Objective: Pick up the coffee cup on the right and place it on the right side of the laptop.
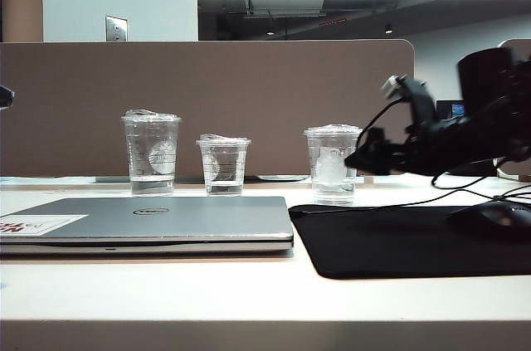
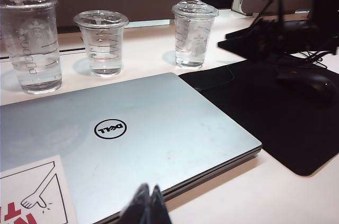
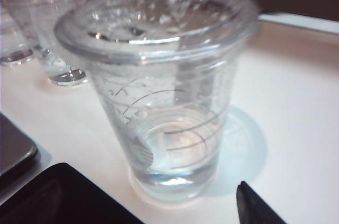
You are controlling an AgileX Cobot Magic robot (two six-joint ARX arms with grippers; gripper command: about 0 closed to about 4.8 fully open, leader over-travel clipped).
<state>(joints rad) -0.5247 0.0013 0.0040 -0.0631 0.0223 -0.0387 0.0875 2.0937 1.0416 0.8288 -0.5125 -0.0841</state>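
Cups are standing in a row on the white counter (image 1: 249, 293) behind the closed silver-grey laptop (image 1: 149, 220), and the rightmost of them, the lidded coffee cup (image 1: 333, 163), is the one the task wants. It is sitting upright just beyond the black mouse pad (image 1: 415, 239), with a little water in its base, so it needs to be taken from the side and kept level.

The right gripper (image 1: 365, 156) is hanging level at cup height, with its jaws spread wide and nothing between them. The cup is standing directly ahead of those jaws, very near, and I cannot tell whether a tip is already touching the wall. In the right wrist view the coffee cup (image 3: 164, 91) is filling the picture while only one dark fingertip (image 3: 254, 208) is showing beside it, which suits a wide spread meant to straddle the cup.

The left gripper (image 2: 147, 208) is parked well above the counter, its jaws pressed together and empty, well apart from all three cups and out of the working arm's way.

The taller cup (image 1: 151, 152) and the smallest cup (image 1: 223, 165) are standing farther off from the right jaws, beyond the target, so they are not obstructing the approach. The mouse pad beside the laptop looks like the landing spot, though a computer mouse (image 1: 498, 216) is occupying its far end.
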